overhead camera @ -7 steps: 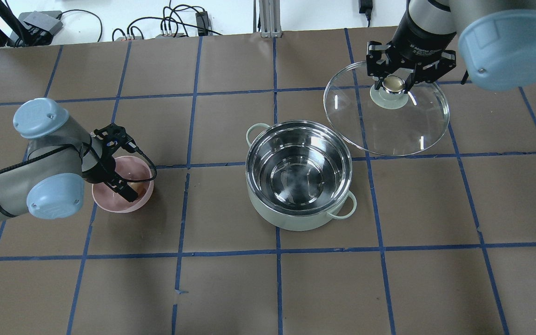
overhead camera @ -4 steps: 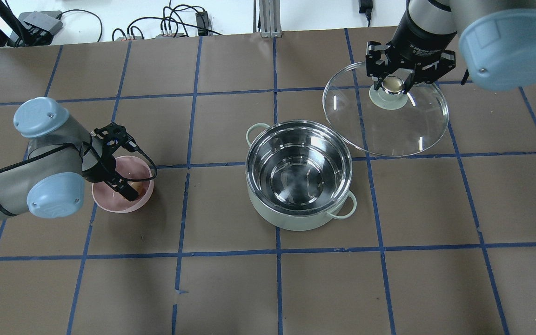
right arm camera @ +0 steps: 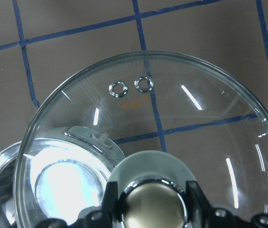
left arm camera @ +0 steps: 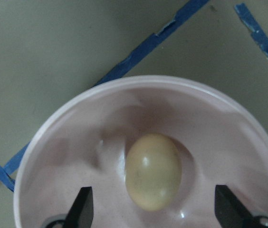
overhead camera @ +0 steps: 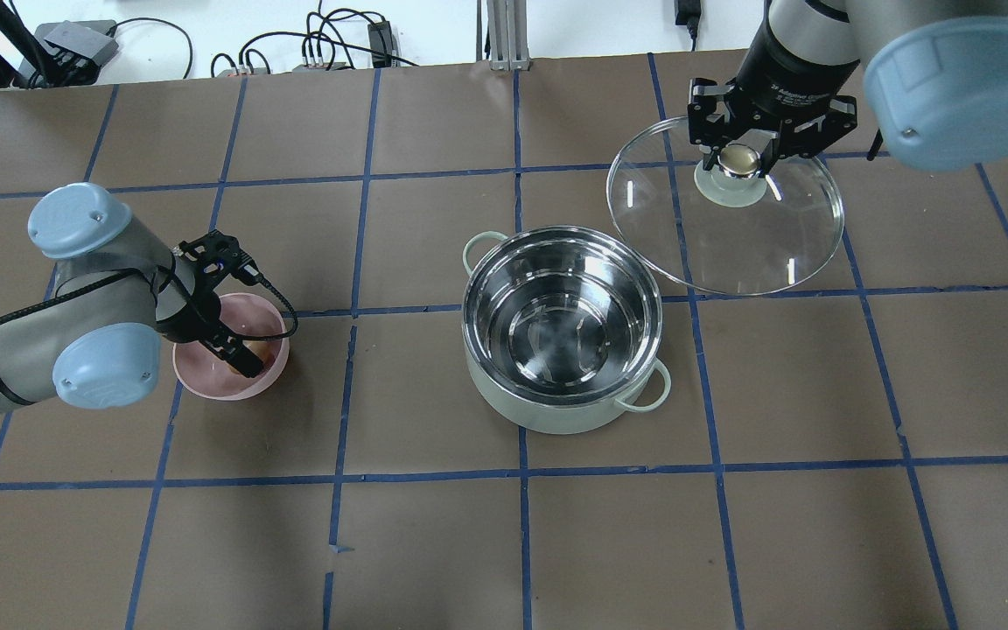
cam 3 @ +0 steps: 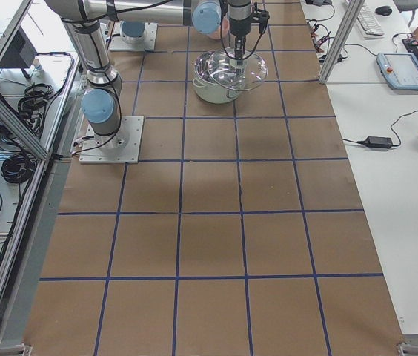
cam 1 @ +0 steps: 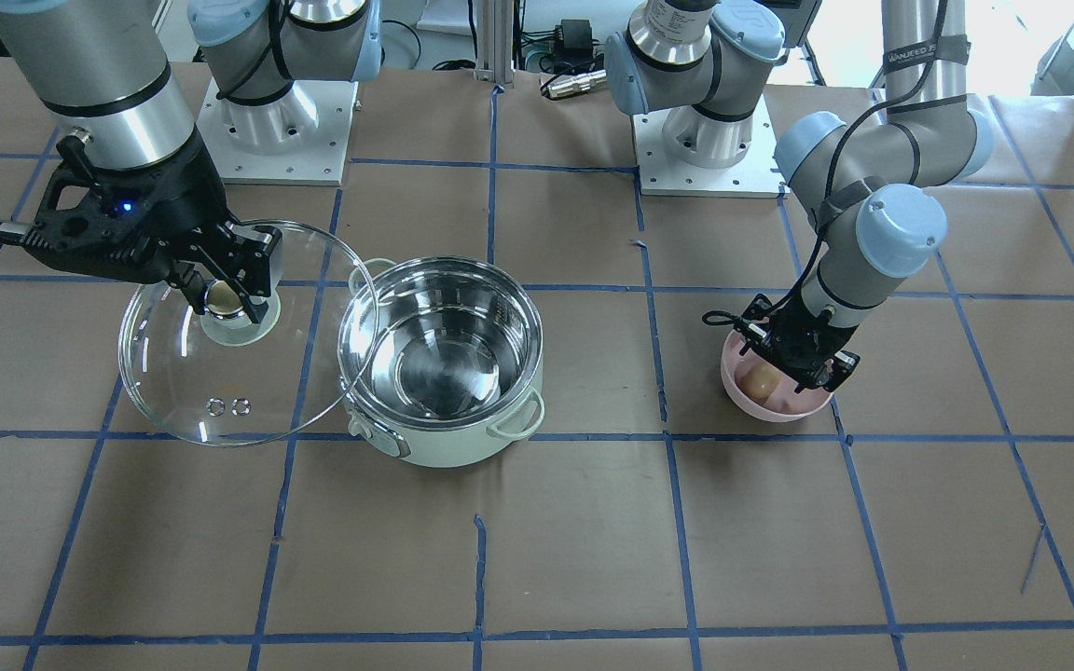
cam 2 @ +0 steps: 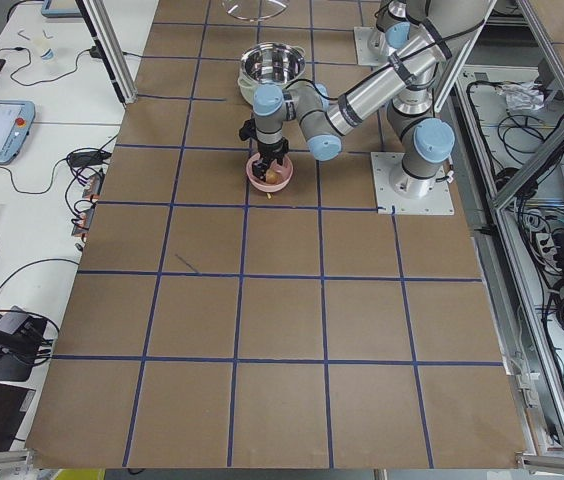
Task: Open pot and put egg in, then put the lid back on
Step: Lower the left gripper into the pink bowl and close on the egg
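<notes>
Left gripper (left arm camera: 155,213) in pink bowl (left arm camera: 219,123), jaws spread either side of egg (left arm camera: 153,171) — no contact. Right gripper (overhead camera: 739,156) clenched on knob (right arm camera: 154,205) of lid (overhead camera: 731,249), beside open pot (overhead camera: 561,411).

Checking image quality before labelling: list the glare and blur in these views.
Right wrist view: white light streaks on the lid; overhead view: bright reflections inside the pot; left wrist view: the egg slightly soft, one small highlight.

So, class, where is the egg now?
Left wrist view: the egg lies in the pink bowl, straddled by the open left gripper; overhead, left of the pot.
</notes>
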